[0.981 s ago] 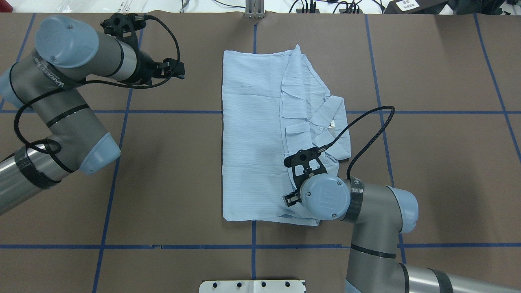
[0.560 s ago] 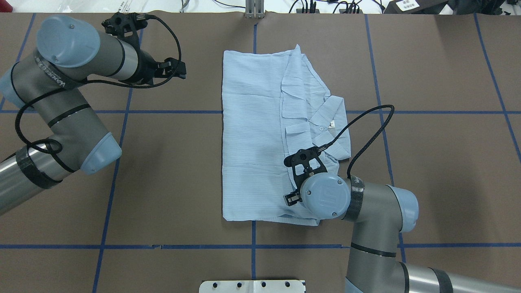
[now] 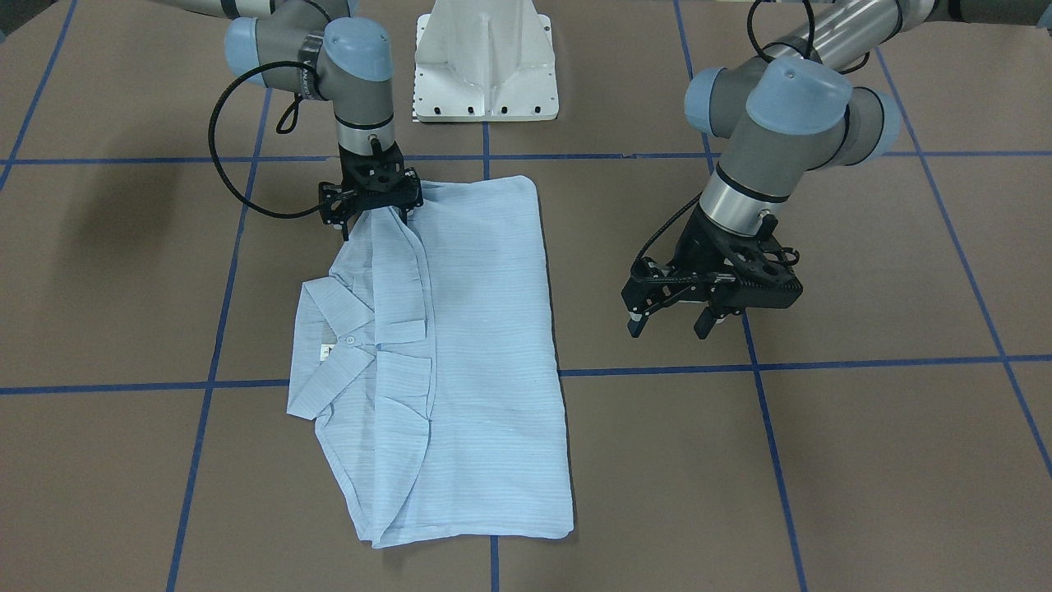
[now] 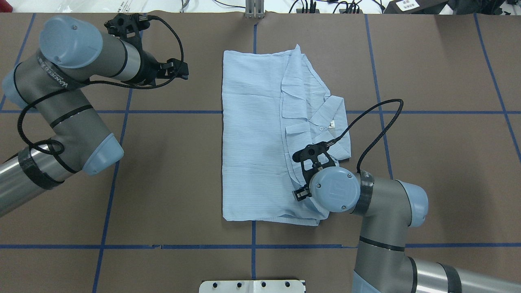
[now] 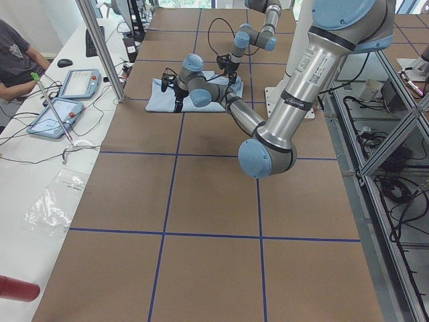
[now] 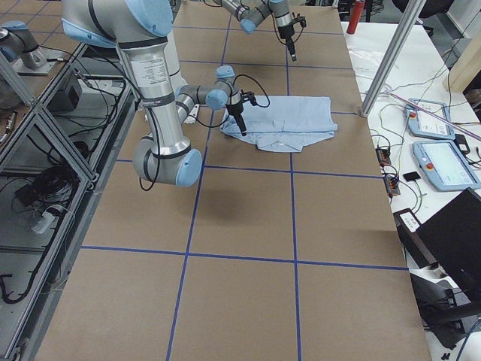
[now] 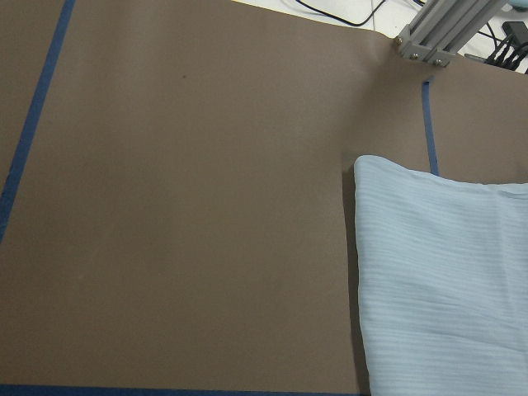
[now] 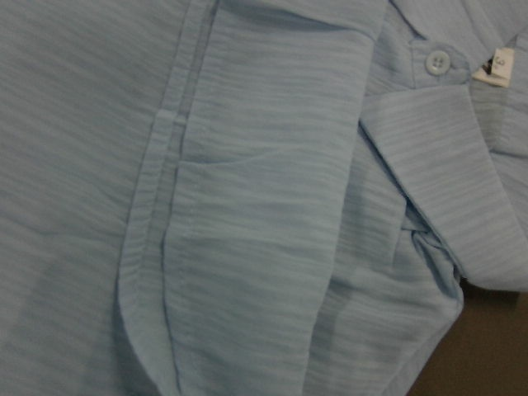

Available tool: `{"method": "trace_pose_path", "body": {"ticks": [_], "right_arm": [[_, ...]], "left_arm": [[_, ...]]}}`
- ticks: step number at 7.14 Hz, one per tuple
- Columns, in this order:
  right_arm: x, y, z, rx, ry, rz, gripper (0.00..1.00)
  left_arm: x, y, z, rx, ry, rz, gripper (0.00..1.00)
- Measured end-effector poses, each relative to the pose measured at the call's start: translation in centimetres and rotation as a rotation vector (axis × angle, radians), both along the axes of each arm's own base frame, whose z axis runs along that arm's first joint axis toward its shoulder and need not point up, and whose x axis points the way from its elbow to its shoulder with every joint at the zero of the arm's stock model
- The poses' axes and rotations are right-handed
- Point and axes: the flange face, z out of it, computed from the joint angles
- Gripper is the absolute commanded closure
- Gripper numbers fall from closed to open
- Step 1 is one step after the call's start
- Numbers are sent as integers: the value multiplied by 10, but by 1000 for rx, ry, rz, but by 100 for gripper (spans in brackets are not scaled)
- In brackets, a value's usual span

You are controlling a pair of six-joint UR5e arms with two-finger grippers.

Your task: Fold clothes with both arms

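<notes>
The pale-blue striped shirt [image 4: 252, 134] lies flat in the middle of the brown surface [image 4: 171, 171], already folded in to a neat oblong. Its long axis runs straight away from the robot. The collar [image 4: 331, 116] sits halfway along the edge on the robot's right and points that way, with its small white button [image 8: 437, 60] and neck label [image 8: 497, 62] showing. Narrow folded-in flaps lie alongside it, and the smooth panel takes up the side towards the robot's left.

The right gripper [image 3: 375, 224] is down at the shirt's near corner on the collar side. In the front-facing view its fingers look apart and stand low over the folded edge, though I cannot tell whether they touch the cloth. The left gripper [image 3: 672, 322] hangs above bare surface, well apart from the shirt, fingers apart and holding nothing.

This looks like the set-up for a further fold, with one arm in place and the other not yet at the cloth. The right fingers probably need to pinch every layer at that corner, while the left arm travels to a matching far corner. The thin, crinkled layers could slip apart if only the top one is caught
</notes>
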Motion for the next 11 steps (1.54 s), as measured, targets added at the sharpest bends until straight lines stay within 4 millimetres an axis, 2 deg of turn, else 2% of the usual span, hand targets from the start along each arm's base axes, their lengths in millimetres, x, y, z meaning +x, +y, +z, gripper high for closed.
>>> {"method": "trace_pose_path", "body": {"ticks": [2,5,6,7,8,9,10,11], "right_arm": [[31,-8,23,-5,28,-6,0],[96,-11,76,-7,105,-20,0],[115,-12,83,-4,116,-22,0],[129,-20,77,-3,99,-22,0],[132,-33,55,-3,51,-17,0],[119,-52,21,10,-5,-11,0],[95,-75,-8,22,-36,-4,0],[74,-94,-27,32,-44,-1,0]], "left_arm": [[4,3,-2,-1,3,6,0],[8,6,-3,-1,5,12,0],[9,6,-3,0,6,14,0],[10,6,-4,0,6,15,0],[10,7,-4,0,6,15,0],[10,6,-4,1,6,16,0],[11,6,-2,2,3,17,0],[12,5,4,4,0,19,0]]}}
